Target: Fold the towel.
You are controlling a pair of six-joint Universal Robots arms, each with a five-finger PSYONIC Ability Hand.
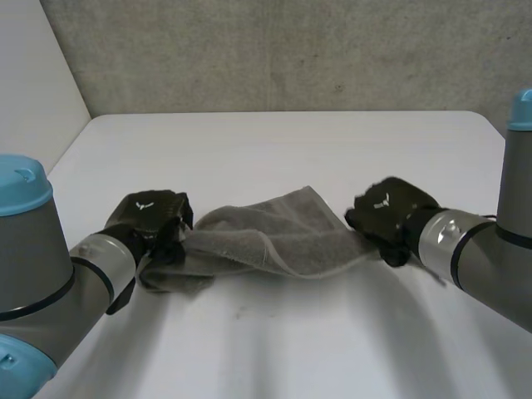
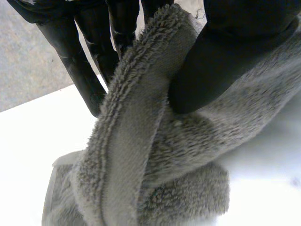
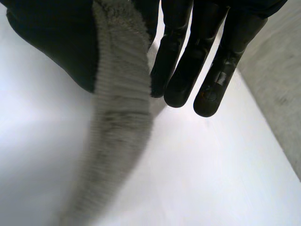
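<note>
White desk (image 1: 274, 150), grey wall behind. Towel (image 1: 283, 237) strung mid-desk, long axis 9–3 o'clock. Left hand (image 1: 150, 218) pinches its 9 o'clock end, right hand (image 1: 389, 212) its 3 o'clock end; both equally near, so fold prob. needs both.

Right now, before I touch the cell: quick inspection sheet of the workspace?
Surface: white table.
Job's things: grey towel, rumpled and not yet neatly folded, spanning between both hands; one end lies bunched on the table by the left hand.
Clutter: nothing seen.
Hands: left hand pinches the towel's left end between thumb and fingers; right hand pinches the right edge the same way.
Cables: a thin black one by the right wrist.
Surroundings: grey wall behind the table; white panel at the robot's left.
</note>
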